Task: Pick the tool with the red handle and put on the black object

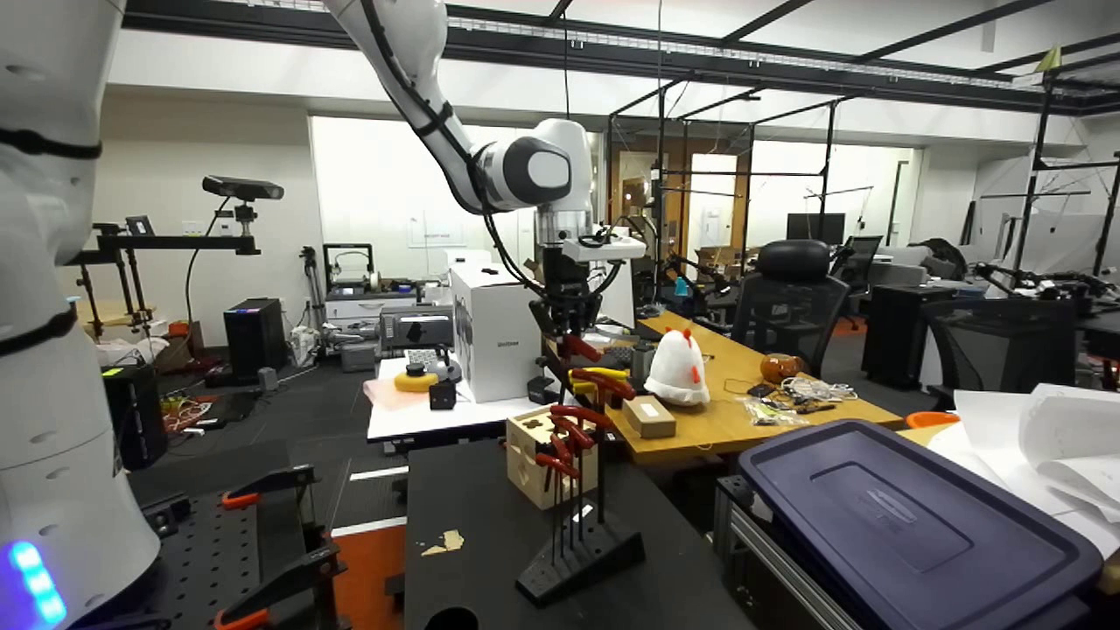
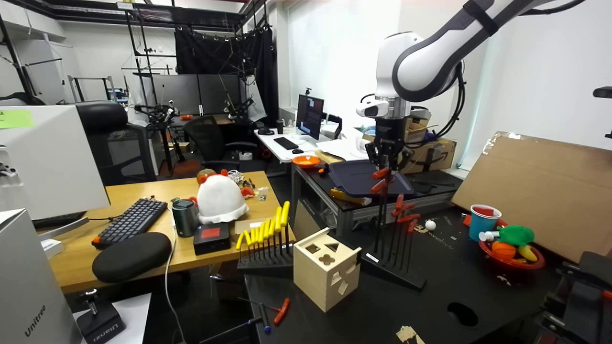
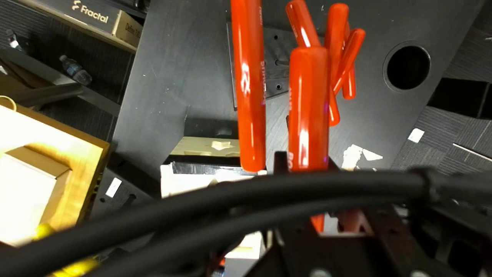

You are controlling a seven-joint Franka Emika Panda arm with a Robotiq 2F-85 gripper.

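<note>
My gripper [image 1: 569, 325] points down over the black table in both exterior views. In the wrist view the gripper [image 3: 306, 163] is shut on the tool with the red handle [image 3: 308, 107], one dark finger on either side; cables cover part of the grip. That handle [image 2: 380, 173] shows just under the jaws in an exterior view. Its lower shaft overlaps other shafts, so I cannot tell whether its tip sits in the stand. The black object is a wedge-shaped stand [image 2: 399, 277] below the gripper, bearing several other red-handled tools [image 1: 573, 429]. A large red handle [image 3: 250, 88] lies close beside the held one.
A wooden shape box [image 2: 326, 274] stands right beside the stand, then a rack of yellow-handled tools [image 2: 265, 234]. Loose red-handled [image 2: 282, 311] and blue-handled tools [image 2: 264, 317] lie at the table edge. A toy-filled red bowl [image 2: 511, 267] and a round table hole [image 2: 462, 314] are farther off.
</note>
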